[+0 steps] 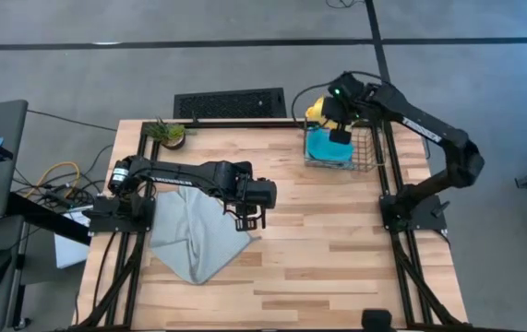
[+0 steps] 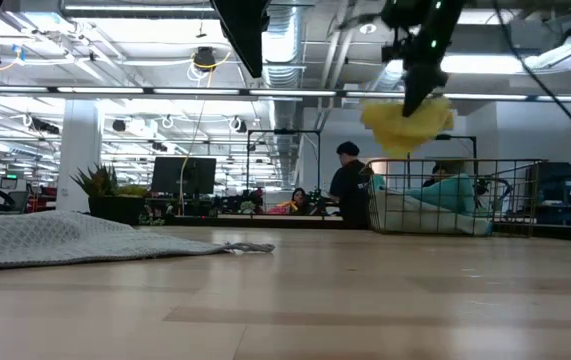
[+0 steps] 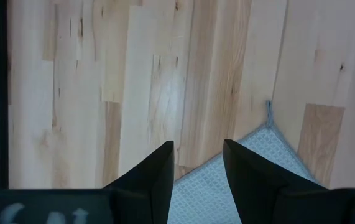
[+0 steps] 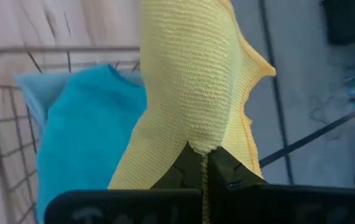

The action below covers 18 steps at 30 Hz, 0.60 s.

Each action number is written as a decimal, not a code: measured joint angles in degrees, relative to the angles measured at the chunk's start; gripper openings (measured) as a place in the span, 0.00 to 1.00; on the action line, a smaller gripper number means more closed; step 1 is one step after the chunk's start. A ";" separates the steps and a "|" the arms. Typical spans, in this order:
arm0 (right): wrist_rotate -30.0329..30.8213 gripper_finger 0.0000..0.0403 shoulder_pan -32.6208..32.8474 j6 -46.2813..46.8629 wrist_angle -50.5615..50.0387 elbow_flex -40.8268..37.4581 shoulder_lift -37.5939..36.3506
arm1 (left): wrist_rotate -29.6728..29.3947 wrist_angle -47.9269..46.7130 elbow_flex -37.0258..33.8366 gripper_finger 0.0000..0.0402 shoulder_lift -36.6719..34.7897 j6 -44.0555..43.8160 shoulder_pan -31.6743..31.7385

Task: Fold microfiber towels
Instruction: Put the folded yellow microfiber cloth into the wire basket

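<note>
So the wooden surface (image 1: 337,258) has the grey-green towel (image 1: 189,242) spread out crumpled at lower left of the high view, not yet folded. The wire basket (image 1: 370,152) is seen at upper right, with the cyan-blue towel (image 1: 326,146) left inside it. The yellow towel (image 4: 196,81) is held pinched in the right gripper (image 4: 203,163), jaws closed on it, lifted above the basket. The left gripper (image 3: 197,163) is parked over a corner of the grey-green towel, jaws apart, nothing held. Looks like the fetching step; next the yellow one probably will be let go at the basket.
</note>
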 joint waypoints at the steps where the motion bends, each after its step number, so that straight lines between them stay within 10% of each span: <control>1: -0.91 0.03 -1.12 -0.74 0.01 0.00 1.08 | 0.00 0.00 0.00 0.33 0.00 0.00 0.00; 18: -6.19 0.03 -7.84 -6.62 5.39 -0.07 13.53 | -0.13 0.10 0.00 0.33 -0.02 -0.11 1.96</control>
